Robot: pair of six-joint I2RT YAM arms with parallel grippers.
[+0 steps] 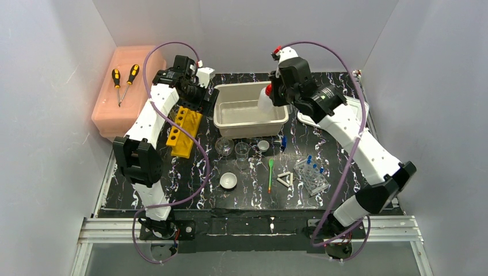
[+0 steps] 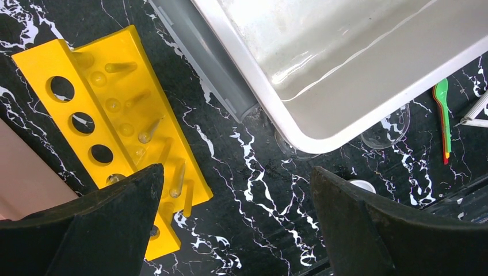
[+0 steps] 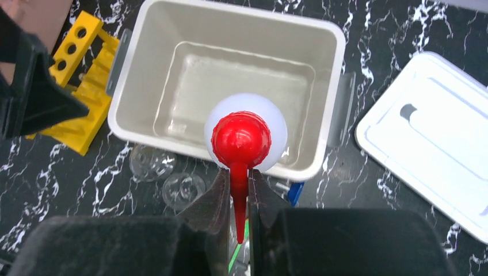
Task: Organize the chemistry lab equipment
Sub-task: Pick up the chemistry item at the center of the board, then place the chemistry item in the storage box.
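We log right gripper (image 3: 239, 178) pinched tight on red spout of squeeze bottle (image 3: 244, 135); bottle over tub (image 3: 253, 34), at its 5 o'clock rim. Left gripper (image 2: 236, 224) spread wide, holding nothing, above bare table (image 2: 241, 172) strip: yellow rack (image 2: 115, 115) at 10 o'clock, tub edge at 1 o'clock. Lid (image 3: 426, 132) apart from tub, at its 3 o'clock.

Your black marbled table (image 1: 253, 198) — pretty crowded
You've got the yellow rack (image 1: 184, 131) at left just beside the white tub (image 1: 251, 124), a white lid (image 3: 431, 144) at right, and nearer you — glass beakers (image 1: 224, 147), white bowl (image 1: 229, 181), green spoon (image 1: 270, 172), white triangle (image 1: 285, 179), clear tube rack (image 1: 311, 176).
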